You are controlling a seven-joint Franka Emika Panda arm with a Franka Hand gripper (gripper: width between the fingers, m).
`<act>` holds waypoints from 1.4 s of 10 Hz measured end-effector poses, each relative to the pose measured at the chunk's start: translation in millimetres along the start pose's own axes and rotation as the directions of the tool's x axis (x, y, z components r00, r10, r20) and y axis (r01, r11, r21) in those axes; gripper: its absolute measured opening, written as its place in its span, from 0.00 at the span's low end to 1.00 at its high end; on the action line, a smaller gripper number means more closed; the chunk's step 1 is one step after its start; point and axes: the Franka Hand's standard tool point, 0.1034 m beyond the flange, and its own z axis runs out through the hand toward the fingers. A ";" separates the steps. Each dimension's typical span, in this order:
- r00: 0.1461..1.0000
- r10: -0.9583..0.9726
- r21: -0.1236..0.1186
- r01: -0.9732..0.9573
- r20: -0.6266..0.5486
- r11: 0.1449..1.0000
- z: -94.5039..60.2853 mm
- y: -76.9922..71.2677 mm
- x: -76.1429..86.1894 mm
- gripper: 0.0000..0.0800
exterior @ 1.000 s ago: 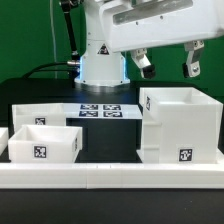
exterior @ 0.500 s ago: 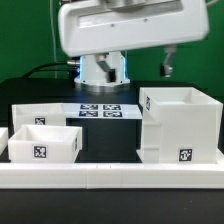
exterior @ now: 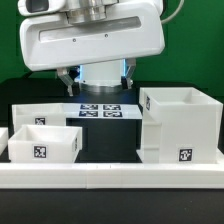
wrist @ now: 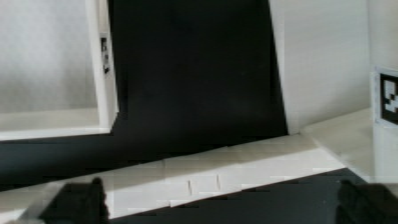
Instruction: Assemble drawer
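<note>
Two dark fingertips (wrist: 71, 203) stand wide apart in the wrist view with nothing between them, so the pincer (exterior: 97, 77) is released and empty. Over the last second the arm has swung from the exterior view's right across to the middle and come lower. It now hangs above the white rail, in front of the marker board (exterior: 100, 109), and neither part has shifted. I take that as the start of an approach, with no step of the assembly done yet. On the black desk (exterior: 112, 140) the small drawer box (exterior: 42, 151) sits toward the exterior view's left, open at the top, with no contents showing. The taller drawer case (exterior: 182, 128) stands well apart on the right, also open-topped; most of its inside is hidden.
</note>
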 end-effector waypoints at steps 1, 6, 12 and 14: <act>1.000 0.001 0.000 -0.001 0.000 1.000 0.3 0.7 -0.1 0.81; 1.000 0.025 -0.050 -0.026 -0.013 0.998 44.9 32.8 -35.3 0.81; 0.999 0.009 -0.092 -0.012 -0.038 0.996 82.9 58.5 -39.4 0.81; 0.999 0.009 -0.092 -0.012 -0.037 0.996 83.6 58.6 -39.8 0.81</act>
